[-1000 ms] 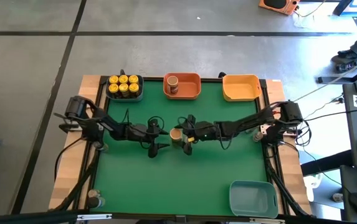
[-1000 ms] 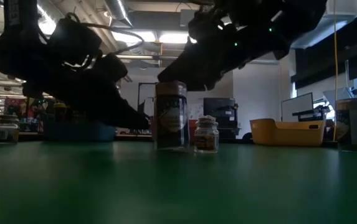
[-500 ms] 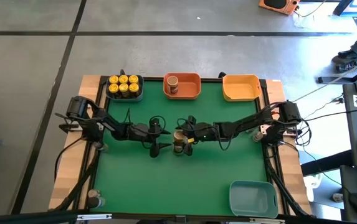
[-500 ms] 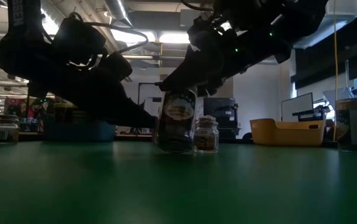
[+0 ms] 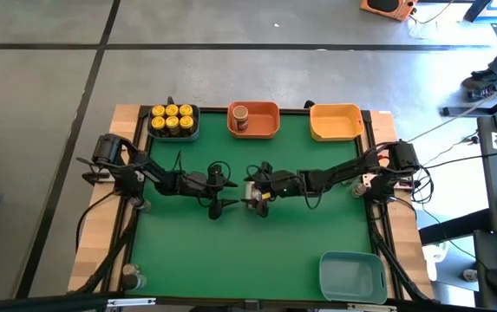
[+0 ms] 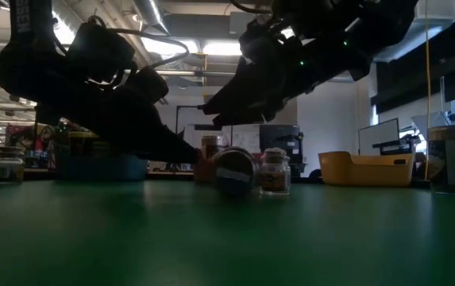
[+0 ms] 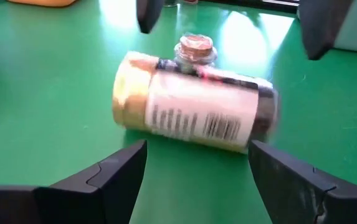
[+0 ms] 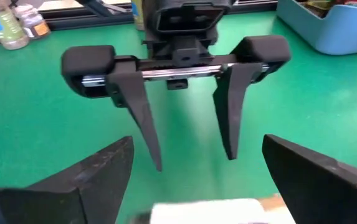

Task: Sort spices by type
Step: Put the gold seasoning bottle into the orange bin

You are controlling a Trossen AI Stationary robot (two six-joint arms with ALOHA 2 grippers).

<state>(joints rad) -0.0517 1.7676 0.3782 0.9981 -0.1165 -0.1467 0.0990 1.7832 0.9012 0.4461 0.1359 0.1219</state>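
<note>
A wide spice jar [image 7: 194, 106] with a tan lid [image 7: 130, 92] lies on its side on the green table, between my two grippers. A tiny jar [image 7: 195, 50] with a brown top stands upright just behind it. My left gripper [image 7: 197, 149] is open and low, with the jar lying just ahead of its fingers. My right gripper [image 5: 258, 192] faces it from the other side, open and slanting down above the jar [image 6: 233, 171]. In the right wrist view only the jar's white label [image 8: 206, 211] shows.
Along the far edge stand a blue tray of yellow-lidded jars [image 5: 173, 120], an orange bin [image 5: 270, 121] with one tan-lidded jar and a yellow bin [image 5: 335, 123]. A blue bin [image 5: 352, 276] sits at the near right corner. Small jars [image 5: 131, 277] stand at the near left corner.
The tan-lidded jar, upright between the grippers a second ago, has tipped over and now lies on its side on the table. Both grippers have stayed where they were, and open.
</note>
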